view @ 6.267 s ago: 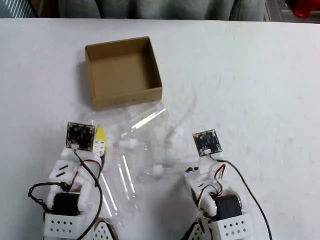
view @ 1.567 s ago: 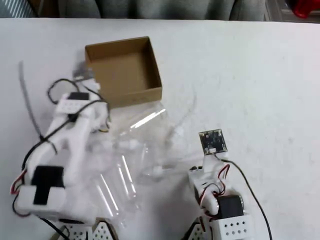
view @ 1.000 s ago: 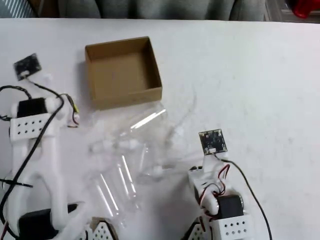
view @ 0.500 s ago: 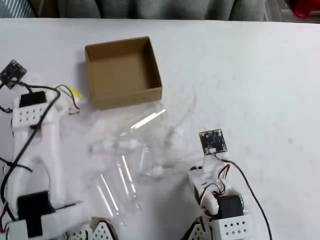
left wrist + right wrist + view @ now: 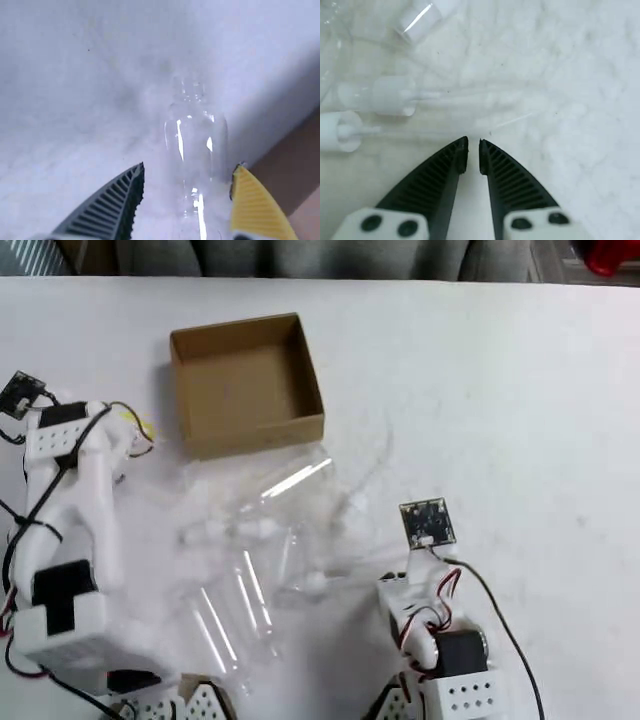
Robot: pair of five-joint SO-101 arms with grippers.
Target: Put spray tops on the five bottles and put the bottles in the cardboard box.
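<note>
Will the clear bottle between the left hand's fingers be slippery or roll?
Probably slippery: the bottle looks smooth and shiny. Likely light, since it looks empty and see-through. Its round body could roll if the left hand nudges it.

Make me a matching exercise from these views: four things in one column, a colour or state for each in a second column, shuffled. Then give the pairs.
Column one:
1. left gripper
2. right gripper
3. cardboard box
4. spray tops

Column two:
A. white, lying on the table
B. open around a clear bottle
C. brown, open at the top
D. shut, holding nothing

Pairs: 1-B, 2-D, 3-C, 4-A.
</note>
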